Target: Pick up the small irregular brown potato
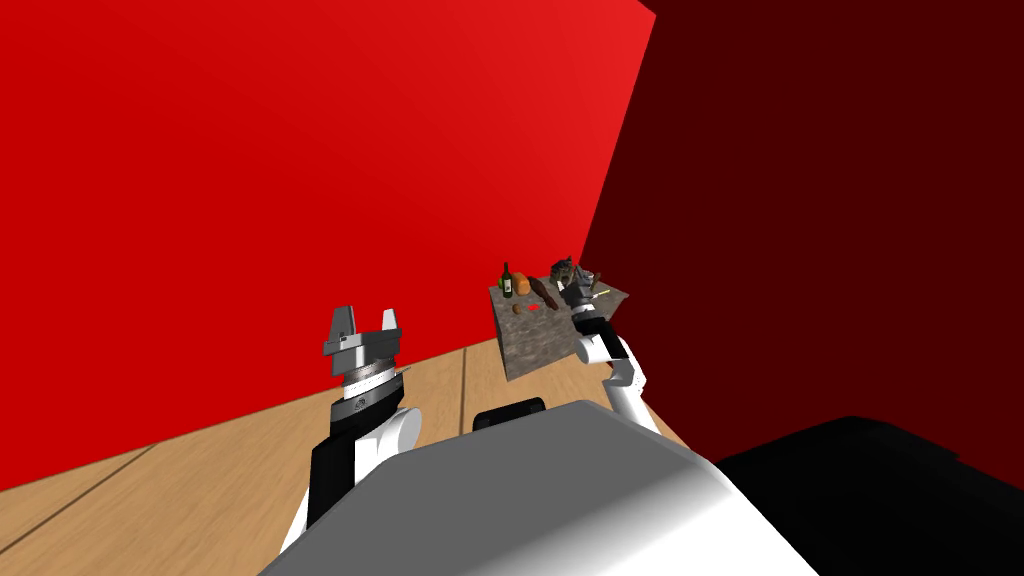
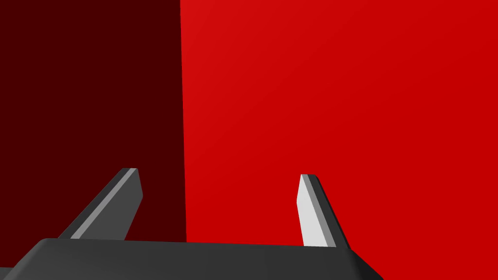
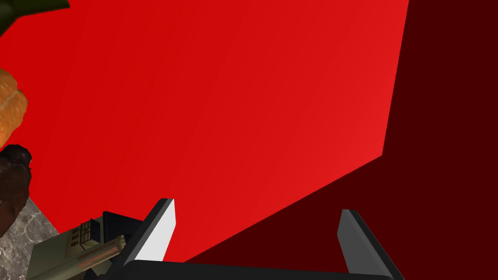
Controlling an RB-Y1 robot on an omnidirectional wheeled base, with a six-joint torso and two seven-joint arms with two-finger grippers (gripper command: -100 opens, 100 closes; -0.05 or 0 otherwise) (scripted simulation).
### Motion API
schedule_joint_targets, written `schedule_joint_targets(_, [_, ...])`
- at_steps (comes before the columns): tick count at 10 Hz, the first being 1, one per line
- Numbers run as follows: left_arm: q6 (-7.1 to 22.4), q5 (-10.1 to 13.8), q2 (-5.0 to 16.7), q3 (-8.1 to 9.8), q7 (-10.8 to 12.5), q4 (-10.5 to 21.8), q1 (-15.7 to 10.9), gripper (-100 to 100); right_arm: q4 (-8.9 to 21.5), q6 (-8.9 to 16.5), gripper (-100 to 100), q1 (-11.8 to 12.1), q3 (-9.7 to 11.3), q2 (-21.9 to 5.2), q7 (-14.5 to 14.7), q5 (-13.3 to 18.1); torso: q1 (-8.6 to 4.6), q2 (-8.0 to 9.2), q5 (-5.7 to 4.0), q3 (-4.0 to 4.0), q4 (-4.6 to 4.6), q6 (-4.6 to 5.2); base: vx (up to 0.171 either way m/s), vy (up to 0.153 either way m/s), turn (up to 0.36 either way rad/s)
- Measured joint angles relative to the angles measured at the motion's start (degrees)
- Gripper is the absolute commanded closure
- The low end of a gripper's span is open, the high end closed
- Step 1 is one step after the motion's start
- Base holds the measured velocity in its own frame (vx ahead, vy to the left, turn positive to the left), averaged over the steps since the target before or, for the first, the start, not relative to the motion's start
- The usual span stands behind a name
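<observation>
Brown lumpy potato point(image 1: 517, 309) rests on marbled table point(image 1: 535, 346); left claw point(image 2: 220, 172) and right claw point(image 3: 257, 205) gape.

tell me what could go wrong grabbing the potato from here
1. The open right pincer sits amid clutter, away from the potato; moving over may knock the bottle.
2. Its wrist view faces the red wall, not the potato, so aiming may be off.
3. The potato lies near the table edge and might get pushed off.
</observation>
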Motion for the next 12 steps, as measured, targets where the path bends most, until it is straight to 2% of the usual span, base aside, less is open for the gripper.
schedule_joint_targets(2, [0.0,0.0,0.0,0.0,0.0,0.0,0.0,0,0.6,3.4,-100,-2.5,-0.9,-0.7,-2.2,-0.3,0.0,-0.02,0.0,-0.01,0.0,0.0,0.0,0.001,0.071])
schedule_joint_targets(6, [0.0,0.0,0.0,0.0,0.0,0.0,0.0,0,1.6,9.5,-100,-5.1,-2.1,-1.9,-6.0,-0.8,-0.01,-0.01,-0.01,-0.01,-0.01,0.03,0.002,0.002,0.071])
schedule_joint_targets(9, [0.0,0.0,0.0,0.0,0.0,0.0,0.0,0,3.2,14.5,-100,-8.7,-3.3,-2.7,-9.3,-1.0,0.02,-0.04,0.0,-0.03,-0.01,0.01,0.007,0.003,0.079])
schedule_joint_targets(12, [0.0,0.0,0.0,0.0,0.0,0.0,0.0,0,4.2,19.8,-100,-11.1,-4.2,-2.9,-12.8,-1.0,0.02,-0.05,0.0,-0.03,-0.02,0.04,0.009,0.003,0.057])
